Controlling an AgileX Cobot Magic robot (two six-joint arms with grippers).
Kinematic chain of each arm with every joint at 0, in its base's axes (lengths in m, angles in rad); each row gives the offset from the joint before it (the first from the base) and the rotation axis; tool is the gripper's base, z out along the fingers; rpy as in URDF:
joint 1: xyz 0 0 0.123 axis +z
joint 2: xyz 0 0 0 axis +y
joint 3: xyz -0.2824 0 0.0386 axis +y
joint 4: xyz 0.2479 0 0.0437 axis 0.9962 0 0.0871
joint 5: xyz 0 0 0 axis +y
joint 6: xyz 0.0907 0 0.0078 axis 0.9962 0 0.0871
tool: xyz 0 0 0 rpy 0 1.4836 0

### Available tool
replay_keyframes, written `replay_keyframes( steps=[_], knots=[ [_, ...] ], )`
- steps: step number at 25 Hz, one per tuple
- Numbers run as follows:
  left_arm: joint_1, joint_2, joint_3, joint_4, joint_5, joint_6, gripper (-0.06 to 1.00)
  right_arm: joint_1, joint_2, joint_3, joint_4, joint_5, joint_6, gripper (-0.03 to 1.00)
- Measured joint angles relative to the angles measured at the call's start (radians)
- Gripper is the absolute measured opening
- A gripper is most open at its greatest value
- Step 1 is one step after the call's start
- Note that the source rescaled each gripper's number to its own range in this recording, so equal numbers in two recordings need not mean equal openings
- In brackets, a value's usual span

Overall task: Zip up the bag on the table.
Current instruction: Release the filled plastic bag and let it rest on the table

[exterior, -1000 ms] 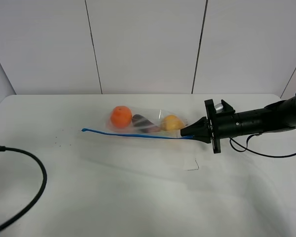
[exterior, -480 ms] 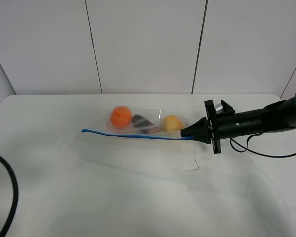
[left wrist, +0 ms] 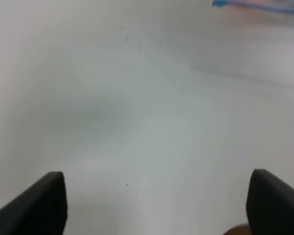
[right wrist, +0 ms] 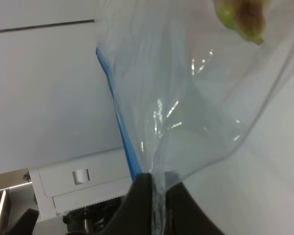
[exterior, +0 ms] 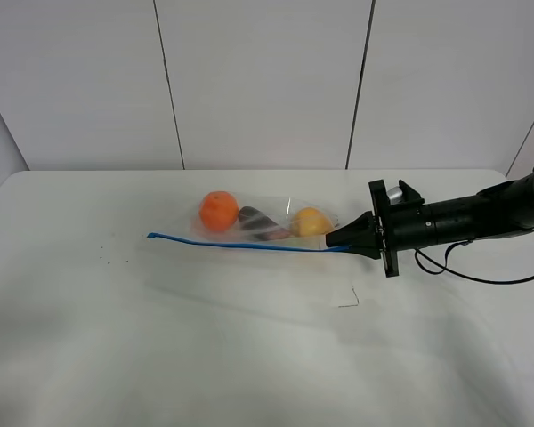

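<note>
The clear bag (exterior: 262,222) lies on the white table (exterior: 205,338), with an orange fruit (exterior: 218,211), a purple item (exterior: 260,222) and a yellow fruit (exterior: 310,221) inside. Its blue zipper strip (exterior: 240,242) runs along the near edge. My right gripper (exterior: 341,238) is shut on the bag's right end; the right wrist view shows its fingertips (right wrist: 143,188) pinching the clear plastic (right wrist: 186,117) beside the blue strip (right wrist: 118,126). My left gripper (left wrist: 157,210) is open and empty over bare table, with the zipper's free end (left wrist: 235,4) far ahead of it. The left arm is out of the exterior high view.
A thin small mark (exterior: 348,299) lies on the table in front of the right gripper. A black cable (exterior: 463,271) hangs from the right arm. A white panelled wall (exterior: 267,80) stands behind the table's far edge.
The black cable at the lower left of the exterior high view has drawn back out of the picture. The right gripper and the bag have not moved.
</note>
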Motion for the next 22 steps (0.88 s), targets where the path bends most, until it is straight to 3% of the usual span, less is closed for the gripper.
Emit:
replay_keyframes(
  steps=[13, 15, 19, 22],
  knots=[
    [0.000, -0.004, 0.000, 0.000, -0.001, 0.001, 1.00, 0.000, 0.000, 0.000, -0.006, 0.000, 0.007, 0.03],
    [0.000, -0.004, 0.000, 0.000, -0.001, 0.001, 1.00, 0.000, 0.000, 0.000, -0.013, 0.000, 0.020, 0.22],
    [0.000, -0.004, 0.000, 0.000, -0.001, 0.001, 1.00, 0.000, -0.017, -0.001, -0.054, 0.001, 0.033, 0.83],
    [0.000, -0.004, 0.000, 0.000, -0.001, 0.001, 1.00, 0.000, -0.051, -0.056, -0.167, 0.002, 0.085, 0.97]
  ],
)
